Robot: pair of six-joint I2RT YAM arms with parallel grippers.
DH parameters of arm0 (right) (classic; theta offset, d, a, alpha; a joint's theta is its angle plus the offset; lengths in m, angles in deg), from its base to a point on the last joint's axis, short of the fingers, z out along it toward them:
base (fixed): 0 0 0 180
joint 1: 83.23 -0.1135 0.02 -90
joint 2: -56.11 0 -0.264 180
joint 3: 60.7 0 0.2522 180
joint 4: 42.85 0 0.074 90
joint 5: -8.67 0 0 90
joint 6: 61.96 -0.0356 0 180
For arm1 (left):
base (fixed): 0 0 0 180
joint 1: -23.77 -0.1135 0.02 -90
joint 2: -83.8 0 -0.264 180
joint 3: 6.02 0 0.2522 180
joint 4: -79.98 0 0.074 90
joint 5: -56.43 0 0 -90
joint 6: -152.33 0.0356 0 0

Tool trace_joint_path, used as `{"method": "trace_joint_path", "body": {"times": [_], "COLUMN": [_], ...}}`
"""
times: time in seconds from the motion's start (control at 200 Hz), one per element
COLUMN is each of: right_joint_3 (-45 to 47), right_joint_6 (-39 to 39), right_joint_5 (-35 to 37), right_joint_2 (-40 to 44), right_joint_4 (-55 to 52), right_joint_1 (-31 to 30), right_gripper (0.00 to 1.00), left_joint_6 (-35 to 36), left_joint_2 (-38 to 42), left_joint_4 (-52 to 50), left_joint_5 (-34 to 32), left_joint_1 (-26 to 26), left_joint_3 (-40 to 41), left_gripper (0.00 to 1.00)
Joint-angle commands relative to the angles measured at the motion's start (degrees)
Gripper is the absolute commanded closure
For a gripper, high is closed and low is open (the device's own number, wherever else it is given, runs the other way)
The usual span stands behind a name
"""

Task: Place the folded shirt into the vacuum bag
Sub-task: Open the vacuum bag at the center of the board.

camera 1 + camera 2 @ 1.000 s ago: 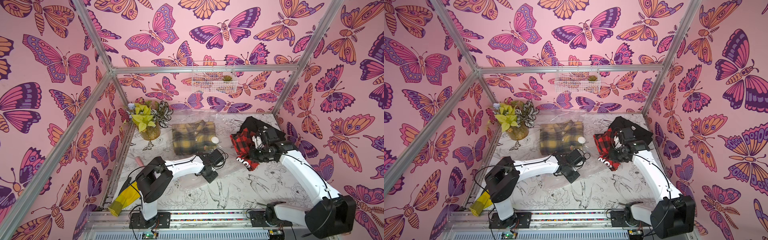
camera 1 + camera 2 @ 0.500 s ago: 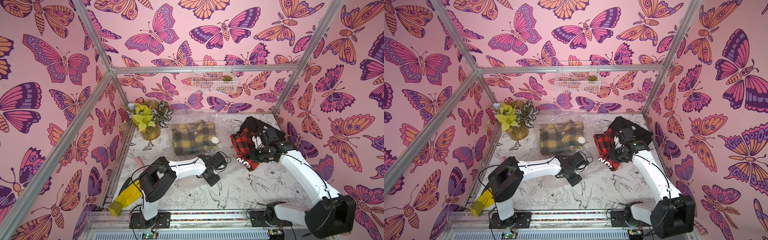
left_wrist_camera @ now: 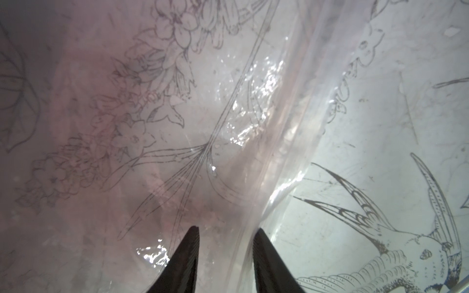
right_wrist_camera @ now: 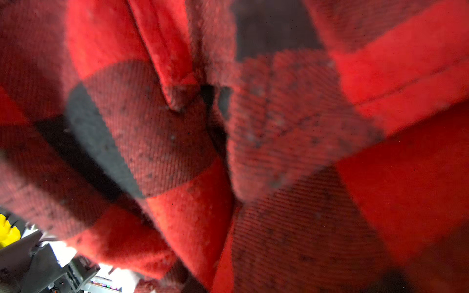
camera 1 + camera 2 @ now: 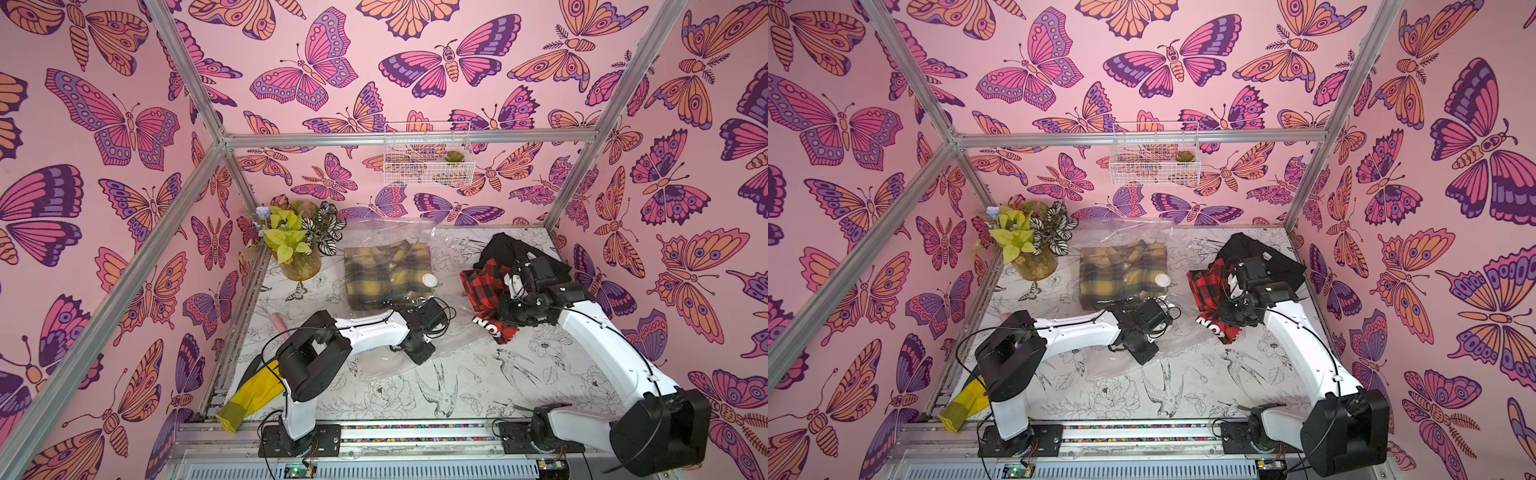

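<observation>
The left pincer point(image 3: 226, 228) stands with its jaws apart, astride a raised fold of the vacuum bag point(image 5: 457, 334), so nothing holds the mouth open. If it closes on both layers at once, the bag is likely pinched shut. The right pincer point(image 5: 505, 309) appears clamped on the red plaid shirt point(image 5: 482, 291), its fingers buried in cloth. The shirt hangs bunched beside the bag, above the surface point(image 5: 519, 374) and just in front of a black garment point(image 5: 507, 249). Held at one point, it may unfold and catch the slick plastic rim, dragging the bag along instead of sliding in. The yellow plaid shirt point(image 5: 382, 278) already inside, under the white valve point(image 5: 430, 279), leaves less room and could block it.
</observation>
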Motion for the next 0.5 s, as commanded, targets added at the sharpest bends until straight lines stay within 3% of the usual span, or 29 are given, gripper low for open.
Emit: {"method": "trace_joint_path", "body": {"times": [0.0,0.305,0.496], "right_joint_3": [-0.3,0.2,3.1], "right_joint_6": [0.4,-1.2,-3.0], "right_joint_5": [0.4,-3.0,-6.7], "right_joint_2": [0.4,3.2,7.3], "right_joint_4": [1.7,0.7,-0.6], "right_joint_1": [0.1,0.1,-0.5], "right_gripper": [1.00,1.00,1.00], "left_joint_6": [-1.2,-1.9,-3.3], "left_joint_2": [-1.5,-1.6,2.8], "left_joint_4": [0.7,2.8,3.0], "left_joint_5": [-1.5,-3.2,-3.6], "left_joint_1": [-0.4,-0.6,-1.4], "left_joint_3": [0.2,0.7,0.1], "left_gripper": [0.63,0.81,0.95]}}
